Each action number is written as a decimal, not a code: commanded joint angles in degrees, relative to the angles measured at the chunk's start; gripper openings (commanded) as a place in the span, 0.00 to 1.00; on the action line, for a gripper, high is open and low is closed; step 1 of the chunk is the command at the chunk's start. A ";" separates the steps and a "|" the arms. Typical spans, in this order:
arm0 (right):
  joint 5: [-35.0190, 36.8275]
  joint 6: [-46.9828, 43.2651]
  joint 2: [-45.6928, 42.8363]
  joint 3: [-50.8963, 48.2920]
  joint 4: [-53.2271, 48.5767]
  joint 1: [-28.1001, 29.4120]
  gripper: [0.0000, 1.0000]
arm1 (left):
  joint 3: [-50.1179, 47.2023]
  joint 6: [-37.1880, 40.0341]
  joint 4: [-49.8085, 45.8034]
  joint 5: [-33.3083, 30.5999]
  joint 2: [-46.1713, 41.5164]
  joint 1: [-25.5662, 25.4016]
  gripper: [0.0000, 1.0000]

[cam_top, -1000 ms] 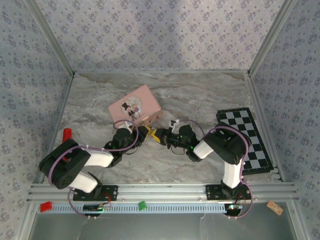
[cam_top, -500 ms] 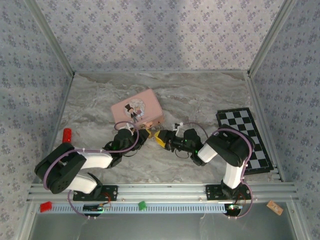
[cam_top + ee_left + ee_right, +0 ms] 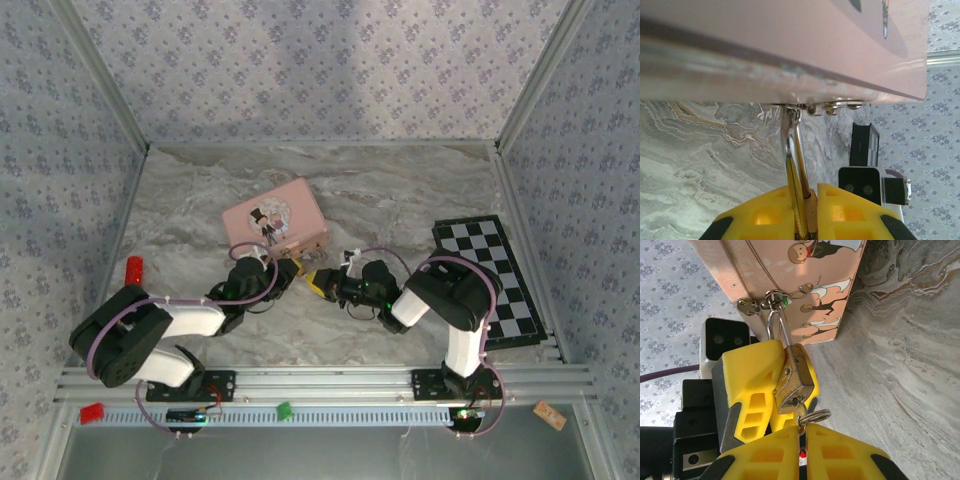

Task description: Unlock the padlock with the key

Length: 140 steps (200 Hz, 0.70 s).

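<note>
Padlock [image 3: 796,377] hangs from the pink tin [image 3: 790,270], clamped in the left claw [image 3: 805,192]; directly beneath, the right claw [image 3: 802,432] pinches the key [image 3: 803,422] at its base.

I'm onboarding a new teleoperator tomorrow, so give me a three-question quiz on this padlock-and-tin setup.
1. True or false: the shackle of the padlock passes through the latch of the pink tin.
2. What lies at the right edge of the table? A. chessboard B. towel C. bowl
3. Fill in: the right gripper pinches the key, and the left gripper is clamped on the ____.
Key: 1 true; 2 A; 3 padlock.
</note>
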 commanded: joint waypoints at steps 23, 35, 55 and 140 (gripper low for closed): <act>0.70 -0.61 0.56 1.75 1.67 0.24 0.11 | 1.58 -1.33 4.77 2.34 -1.10 0.18 0.00; 0.74 -0.65 0.42 2.05 1.64 0.19 0.11 | 1.53 -1.33 4.69 2.42 -1.10 -0.14 0.00; 0.62 -0.61 0.29 2.71 1.61 -0.12 0.11 | 1.32 -1.49 4.52 2.42 -1.18 -0.79 0.00; -0.44 -0.33 1.25 4.61 1.66 -2.07 0.07 | 3.31 -0.50 3.58 2.95 0.74 -4.36 0.00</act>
